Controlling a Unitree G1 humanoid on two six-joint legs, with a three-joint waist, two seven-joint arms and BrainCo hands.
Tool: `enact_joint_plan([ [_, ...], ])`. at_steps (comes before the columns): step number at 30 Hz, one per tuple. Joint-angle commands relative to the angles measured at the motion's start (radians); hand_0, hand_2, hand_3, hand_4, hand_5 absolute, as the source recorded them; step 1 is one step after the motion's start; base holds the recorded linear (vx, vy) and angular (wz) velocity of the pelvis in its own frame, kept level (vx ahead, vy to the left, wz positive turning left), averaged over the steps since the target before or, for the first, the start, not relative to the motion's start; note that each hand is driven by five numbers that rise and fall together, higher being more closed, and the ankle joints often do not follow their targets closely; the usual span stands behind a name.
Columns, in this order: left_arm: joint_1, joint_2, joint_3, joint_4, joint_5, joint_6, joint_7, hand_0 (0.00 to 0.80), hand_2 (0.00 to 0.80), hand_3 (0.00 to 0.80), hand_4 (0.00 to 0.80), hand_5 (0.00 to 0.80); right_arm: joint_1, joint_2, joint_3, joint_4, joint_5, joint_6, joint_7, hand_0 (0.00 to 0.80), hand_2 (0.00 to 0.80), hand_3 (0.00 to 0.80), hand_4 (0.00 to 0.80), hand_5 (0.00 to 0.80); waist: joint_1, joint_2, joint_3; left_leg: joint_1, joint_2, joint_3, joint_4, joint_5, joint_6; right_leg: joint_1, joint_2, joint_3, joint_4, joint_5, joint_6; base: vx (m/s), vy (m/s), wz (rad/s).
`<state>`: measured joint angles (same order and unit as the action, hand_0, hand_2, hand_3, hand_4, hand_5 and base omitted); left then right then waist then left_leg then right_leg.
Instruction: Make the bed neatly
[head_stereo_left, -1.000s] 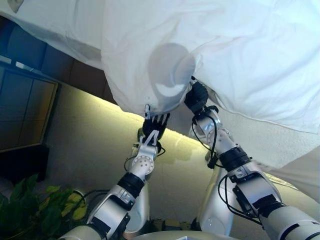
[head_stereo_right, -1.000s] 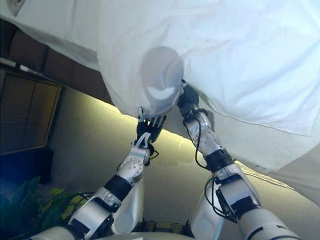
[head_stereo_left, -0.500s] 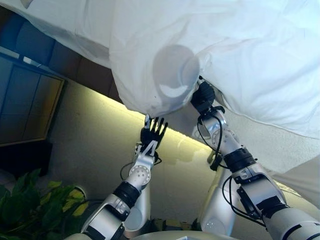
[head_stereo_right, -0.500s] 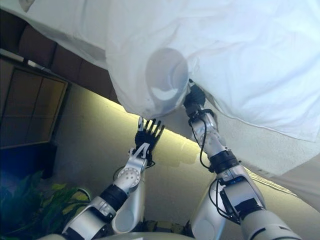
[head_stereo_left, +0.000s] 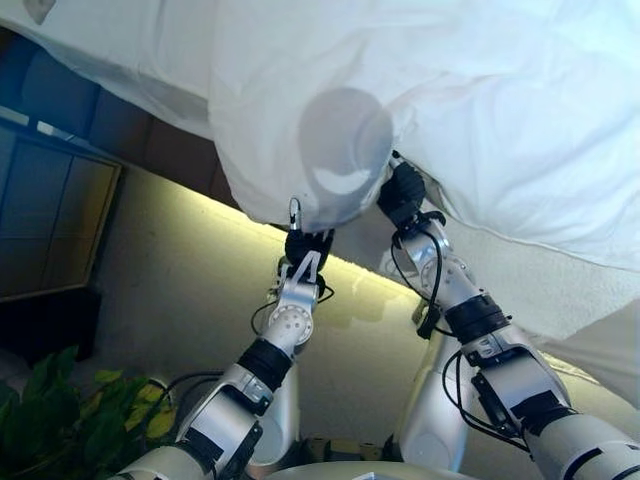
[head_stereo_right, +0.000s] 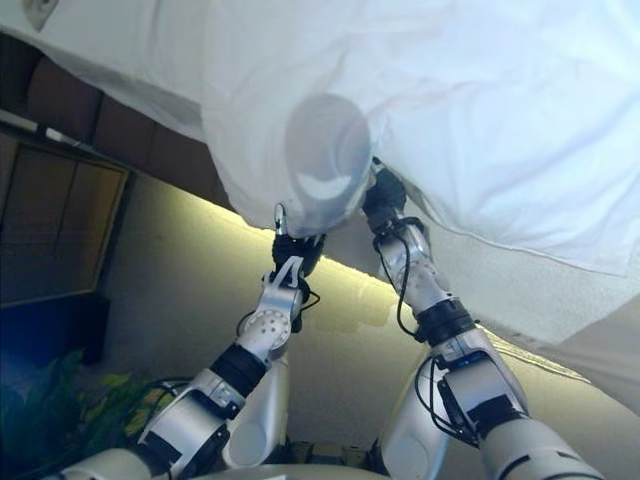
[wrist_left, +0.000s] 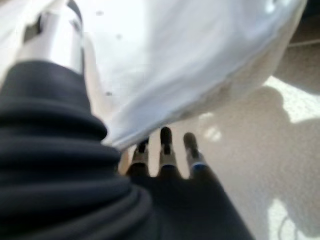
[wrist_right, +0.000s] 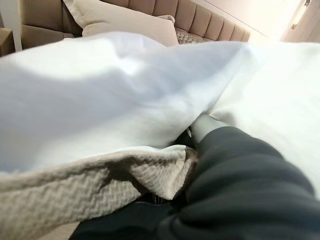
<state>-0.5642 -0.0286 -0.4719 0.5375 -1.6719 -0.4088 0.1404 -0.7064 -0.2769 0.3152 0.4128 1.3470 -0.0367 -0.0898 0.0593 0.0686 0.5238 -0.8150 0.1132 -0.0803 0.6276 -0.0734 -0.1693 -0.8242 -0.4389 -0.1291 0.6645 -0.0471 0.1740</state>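
A white duvet (head_stereo_left: 480, 100) fills the upper part of both eye views, and its corner hangs down over the bed's side. My left hand (head_stereo_left: 305, 250) is at that hanging edge. In the left wrist view its straight fingers (wrist_left: 165, 145) lie under the duvet edge (wrist_left: 190, 85) and the thumb (wrist_left: 55, 35) rests on top of the cloth. My right hand (head_stereo_left: 403, 195) grips the duvet's edge a little to the right, with its fingers hidden. The right wrist view shows only its dark cover (wrist_right: 240, 180), between the white duvet (wrist_right: 100, 100) and a beige woven blanket (wrist_right: 75, 185).
Far off in the right wrist view are a padded headboard (wrist_right: 190, 15) and a beige pillow (wrist_right: 125, 25). A dark cabinet (head_stereo_left: 50, 220) stands left of the bed, with a green plant (head_stereo_left: 60, 410) at the lower left. A beige bed cover (head_stereo_left: 540, 280) shows below the duvet on the right.
My left hand, spread open just below the duvet half a second ago, has risen and now has the duvet edge between its fingers and thumb. The right hand keeps its grip on the duvet's edge.
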Motion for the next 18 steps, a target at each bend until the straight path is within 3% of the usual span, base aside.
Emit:
enact_joint_plan([
  [1,-0.110,-0.050,0.012,0.005,0.068,-0.063,0.036,0.000,0.000,0.000,0.000,0.000,-0.095,0.033,-0.010,-0.121,-0.009,0.017,0.057,0.800,0.800,0.800,0.800,0.800,-0.023,0.013,-0.004,-0.018,0.039,0.004,-0.061,0.126,0.028,0.022,-0.040,0.079,-0.070,0.123,0.083,-0.023,0.125,-0.08],
  [6,-0.170,-0.048,0.076,0.033,0.064,-0.126,0.021,0.000,0.000,0.000,0.000,0.000,-0.085,0.034,0.016,-0.150,-0.008,0.031,0.074,0.800,0.800,0.800,0.800,0.800,-0.053,0.015,-0.004,-0.008,0.047,0.025,-0.078,0.139,0.023,0.020,-0.028,0.094,-0.088,0.123,0.083,-0.003,0.112,-0.14],
  [15,-0.240,0.008,0.137,0.031,0.022,-0.127,-0.007,0.000,0.000,0.000,0.000,0.000,-0.088,0.012,0.037,-0.156,0.005,0.066,0.067,0.800,0.800,0.800,0.800,0.800,-0.075,0.024,-0.004,0.029,0.062,0.053,-0.107,0.155,0.011,0.042,-0.028,0.109,-0.097,0.118,0.079,0.019,0.088,-0.07],
  [16,-0.243,0.015,0.144,0.025,0.032,-0.124,0.001,0.499,0.499,0.499,0.499,0.499,-0.086,0.010,0.038,-0.161,0.006,0.063,0.063,0.800,0.800,0.800,0.800,0.800,-0.075,0.024,-0.004,0.031,0.064,0.055,-0.110,0.156,0.010,0.044,-0.030,0.109,-0.099,0.117,0.079,0.004,0.004,-0.10],
  [17,-0.239,0.022,0.149,0.011,0.052,-0.121,0.012,0.800,0.800,0.800,0.800,0.800,-0.080,0.004,0.041,-0.165,0.013,0.053,0.063,0.800,0.800,0.800,0.800,0.800,-0.073,0.024,-0.004,0.032,0.064,0.056,-0.111,0.155,0.010,0.048,-0.031,0.106,-0.103,0.116,0.078,-0.002,-0.010,-0.11],
  [18,-0.233,0.029,0.146,0.002,0.074,-0.120,0.027,0.800,0.800,0.800,0.800,0.800,-0.072,0.004,0.042,-0.168,0.015,0.045,0.062,0.800,0.800,0.800,0.800,0.800,-0.071,0.024,-0.004,0.033,0.064,0.056,-0.113,0.155,0.009,0.051,-0.033,0.103,-0.105,0.117,0.078,-0.004,-0.015,-0.07],
])
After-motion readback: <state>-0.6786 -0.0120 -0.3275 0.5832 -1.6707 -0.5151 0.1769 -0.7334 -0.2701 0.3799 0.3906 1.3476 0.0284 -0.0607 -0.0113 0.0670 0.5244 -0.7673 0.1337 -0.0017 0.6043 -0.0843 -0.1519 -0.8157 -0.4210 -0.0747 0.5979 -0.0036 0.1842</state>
